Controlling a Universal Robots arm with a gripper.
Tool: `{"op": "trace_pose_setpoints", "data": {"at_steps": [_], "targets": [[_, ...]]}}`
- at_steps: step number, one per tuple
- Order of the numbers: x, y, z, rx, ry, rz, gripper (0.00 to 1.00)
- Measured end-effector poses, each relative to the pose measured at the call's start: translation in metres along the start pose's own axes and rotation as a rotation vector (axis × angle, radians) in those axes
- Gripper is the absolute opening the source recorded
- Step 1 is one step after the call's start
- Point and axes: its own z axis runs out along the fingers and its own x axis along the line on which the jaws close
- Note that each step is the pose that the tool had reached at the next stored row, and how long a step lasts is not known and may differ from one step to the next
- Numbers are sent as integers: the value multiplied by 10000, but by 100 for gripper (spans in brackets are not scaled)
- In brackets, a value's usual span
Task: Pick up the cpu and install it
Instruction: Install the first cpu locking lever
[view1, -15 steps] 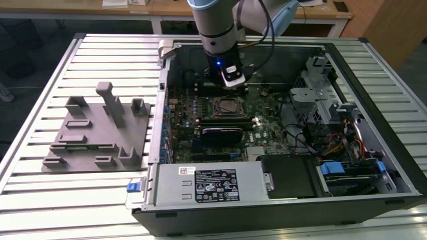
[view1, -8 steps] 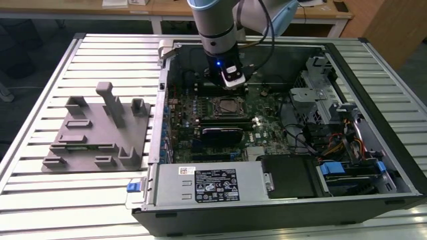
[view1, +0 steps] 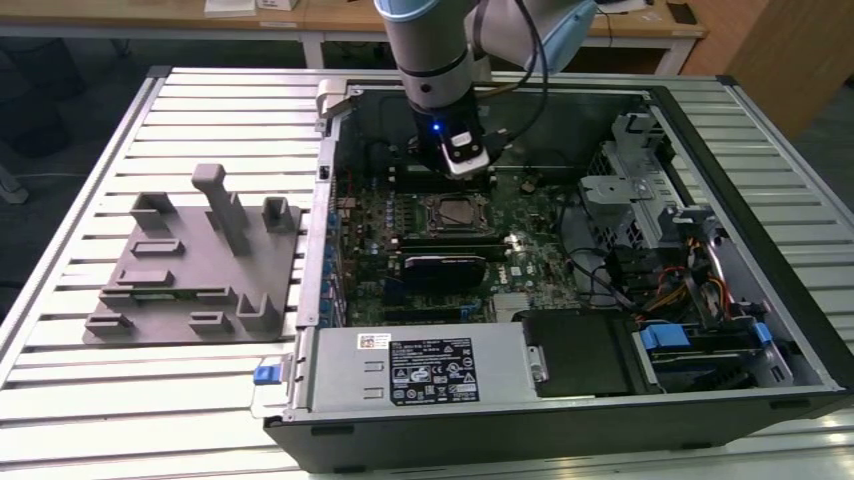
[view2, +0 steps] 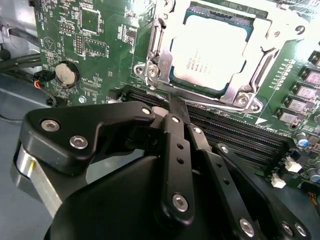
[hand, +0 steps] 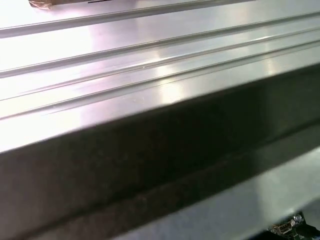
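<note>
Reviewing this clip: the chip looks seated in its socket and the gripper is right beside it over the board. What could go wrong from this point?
1. In the second wrist view the gripper sits close to the socket frame around the cpu; a sideways slip might knock the frame or shift the chip.
2. The memory slots lie directly under the fingers, so dipping lower could scrape them.
3. In the exterior view the arm works inside the computer case, whose walls leave little clearance.

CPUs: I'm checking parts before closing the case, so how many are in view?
1. The cpu sits in its socket on the motherboard, just beyond the end effector. Others may be hidden.
</note>
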Motion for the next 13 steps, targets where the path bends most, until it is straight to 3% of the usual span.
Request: {"op": "trace_pose_setpoints", "data": {"at_steps": [3,7,13], "targets": [[3,-1,9,40,-29,168,11],[7,-4,27,187,-136,779,11],[19,14,45,207,-155,886,11]]}}
